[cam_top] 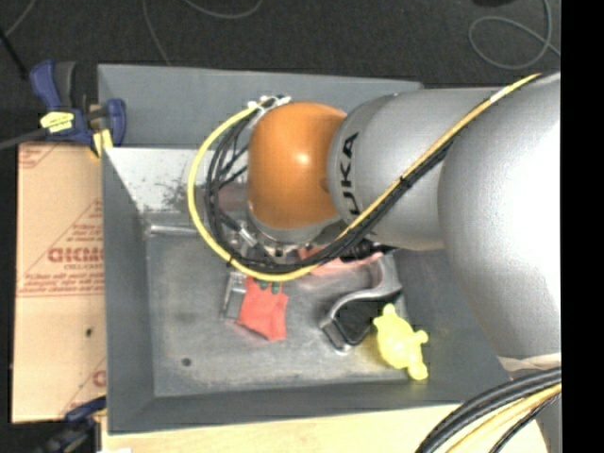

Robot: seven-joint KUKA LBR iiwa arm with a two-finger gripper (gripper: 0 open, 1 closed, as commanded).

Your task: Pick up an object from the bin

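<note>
Down in the bin [179,333], the end effector [243,295] sits right at the red crumpled piece [263,313] lying left of centre, its opening hidden so I cannot tell how wide, which looks like the reach step, with a square close and straight lift yet to come.

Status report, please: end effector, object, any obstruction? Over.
End effector low at bin middle, beside red block; hold not confirmed. Black-grey strap and yellow toy lie apart, toward view's right. Nothing blocks the way.
</note>
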